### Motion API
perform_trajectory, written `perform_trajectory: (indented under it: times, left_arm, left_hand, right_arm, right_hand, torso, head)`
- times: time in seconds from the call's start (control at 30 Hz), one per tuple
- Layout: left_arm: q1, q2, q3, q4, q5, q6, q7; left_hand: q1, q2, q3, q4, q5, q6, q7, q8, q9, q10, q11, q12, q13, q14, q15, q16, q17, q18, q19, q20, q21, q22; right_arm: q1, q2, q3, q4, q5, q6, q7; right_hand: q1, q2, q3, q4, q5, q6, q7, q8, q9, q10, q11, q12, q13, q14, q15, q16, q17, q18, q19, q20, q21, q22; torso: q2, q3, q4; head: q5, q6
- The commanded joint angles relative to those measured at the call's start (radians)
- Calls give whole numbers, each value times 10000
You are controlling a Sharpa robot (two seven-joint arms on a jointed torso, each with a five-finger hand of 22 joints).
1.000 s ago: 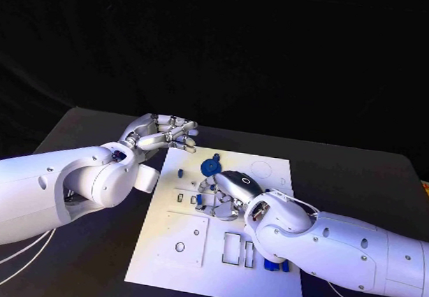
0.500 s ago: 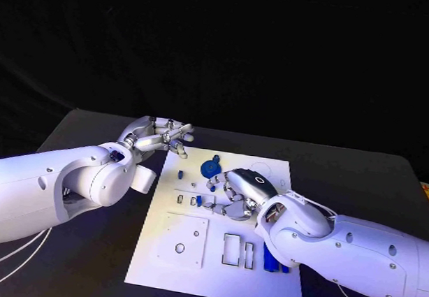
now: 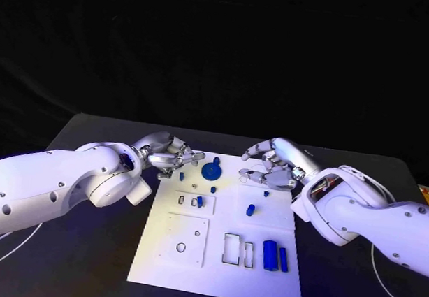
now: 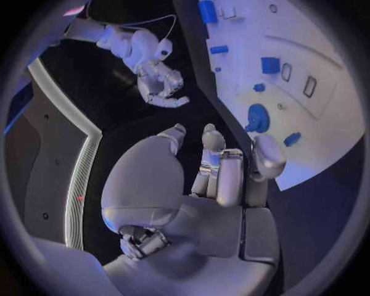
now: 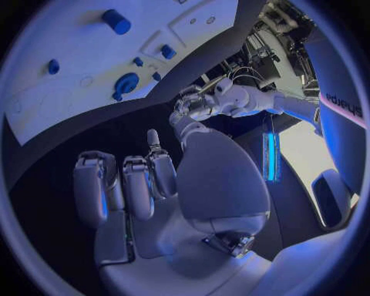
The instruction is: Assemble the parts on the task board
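Note:
The white task board lies in the middle of the table. A round blue part sits near its far edge, with small blue parts scattered below it and two blue cylinders near the front right. My left hand hovers at the board's far left corner, fingers loosely bent and holding nothing. My right hand hangs over the far right corner, also with nothing in it. In the left wrist view my own fingers point toward the board and the round part. The right wrist view shows my bare fingers before the board.
The black table runs around the board on all sides. Several rectangular slots and a square inset plate mark the board's near half. White cables lie at the table's front left.
My right hand has lifted off the board's middle and drawn back to its far right corner, uncovering small blue parts. My left hand has shifted slightly nearer the board's far left corner.

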Motion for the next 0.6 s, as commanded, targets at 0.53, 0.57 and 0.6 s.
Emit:
perform_trajectory:
  times: [0.53, 0.57, 0.6]
  left_arm:
    - [214, 1002, -21, -333, -4171, 2440, -4618]
    - [231, 1037, -27, -356, -4190, 2487, -4663]
    - [259, 1095, -37, -395, -4216, 2556, -4725]
  left_hand:
    - [-408, 86, -524, 7, -58, -119, -208, 734, 674, 758, -171, 1364, 1569, 633, -206, 348, 1364, -352, 563, -148, 536, 979]
    - [-441, 96, -557, 8, -58, -122, -212, 752, 694, 759, -174, 1370, 1573, 633, -209, 345, 1358, -351, 562, -152, 538, 978]
    - [-445, 98, -560, 8, -58, -122, -213, 754, 696, 759, -175, 1371, 1574, 633, -210, 345, 1358, -352, 563, -152, 539, 980]
  right_arm:
    - [269, -487, -7, -430, 1923, 523, -3]
    - [270, -490, -7, -435, 1916, 527, -16]
    - [271, -495, -7, -441, 1906, 530, -37]
  right_hand:
    - [-49, 57, -89, 115, 50, 10, -15, 113, 29, -37, -88, -68, 730, 751, -92, -47, 1349, 125, 209, -17, -58, 1854]
    - [-49, 57, -89, 115, 50, 10, -15, 113, 29, -37, -88, -68, 730, 751, -92, -47, 1349, 125, 209, -17, -58, 1854]
    - [-49, 57, -89, 115, 50, 10, -15, 113, 29, -37, -88, -68, 730, 751, -92, -47, 1349, 125, 209, -17, -58, 1854]
  torso:
    - [-203, 38, -52]
    - [-201, 42, -56]
    - [-197, 35, -52]
  head:
    - [161, -199]
    - [161, -209]
    - [161, -218]
